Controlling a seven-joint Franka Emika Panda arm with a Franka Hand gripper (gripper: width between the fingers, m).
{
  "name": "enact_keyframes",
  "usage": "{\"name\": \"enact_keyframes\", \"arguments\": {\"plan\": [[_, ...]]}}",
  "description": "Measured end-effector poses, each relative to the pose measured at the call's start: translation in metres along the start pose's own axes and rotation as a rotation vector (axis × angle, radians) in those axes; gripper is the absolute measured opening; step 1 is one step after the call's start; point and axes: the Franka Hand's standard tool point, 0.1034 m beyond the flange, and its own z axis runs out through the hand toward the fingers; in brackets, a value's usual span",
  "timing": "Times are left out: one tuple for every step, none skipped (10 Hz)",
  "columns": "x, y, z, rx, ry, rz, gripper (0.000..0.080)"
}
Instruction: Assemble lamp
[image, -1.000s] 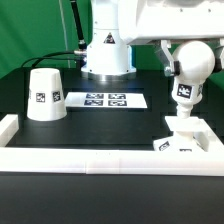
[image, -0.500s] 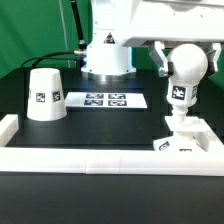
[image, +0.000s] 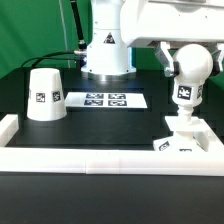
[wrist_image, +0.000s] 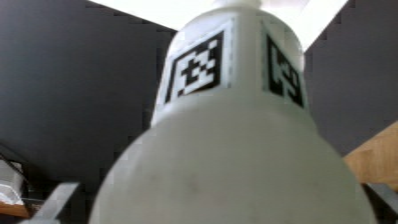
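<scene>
fingers (image: 166, 62) were clamped on the round head of the bulb (image: 188, 68), which hung upright with its stem down. Straight below them, the stem tip met the base (image: 196, 136) on the bench (image: 100, 125); couldn't tell if it was seated. The shade (image: 43, 96) stood well apart from the fingers.

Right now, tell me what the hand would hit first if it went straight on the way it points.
The hand points down, shut on the white round-headed plastic bulb. Straight on, the bulb's stem meets the flat square white base below first; whether they already touch is unclear.
</scene>
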Motion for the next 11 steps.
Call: {"name": "enact_keyframes", "arguments": {"plan": [[0.0,0.0,0.0,0.0,0.0,0.0,0.0579],[0.0,0.0,0.0,0.0,0.0,0.0,0.0579],[-0.001,-0.001,0.0,-0.002,0.003,0.0,0.0579],[-0.006,-0.005,-0.001,-0.002,0.006,-0.005,0.0579],[-0.01,-0.009,-0.001,0.001,0.0,-0.009,0.0579],[-0.013,-0.011,-0.001,0.002,-0.002,-0.011,0.0579],[-0.014,-0.012,0.0,0.004,-0.004,-0.012,0.0579],[-0.015,-0.014,0.0,0.006,-0.006,-0.014,0.0579],[-0.016,-0.013,0.001,0.006,-0.008,-0.014,0.0579],[-0.017,-0.013,0.002,0.006,-0.01,-0.015,0.0579],[-0.019,-0.013,0.004,0.006,-0.014,-0.014,0.0579]]}}
